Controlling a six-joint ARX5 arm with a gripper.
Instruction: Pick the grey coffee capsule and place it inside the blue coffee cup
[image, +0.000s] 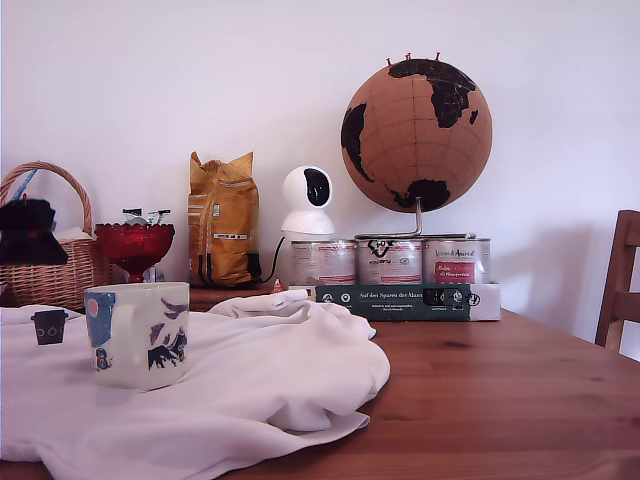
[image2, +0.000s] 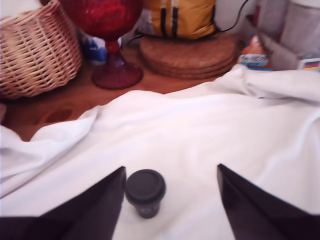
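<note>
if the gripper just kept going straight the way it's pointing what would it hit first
Probably the grey coffee capsule, standing below the open fingers of the gripper. It sits on the white cloth. Depth is hard to judge from the wrist view alone.

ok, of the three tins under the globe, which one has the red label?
The tin at the exterior view's right end of the row, next to the wooden chair. Its label has a red panel; the other two tins carry pale labels.

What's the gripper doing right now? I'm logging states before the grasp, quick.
Gripper: open, holding nothing; the grey coffee capsule sits on the white cloth below its fingers.
</note>
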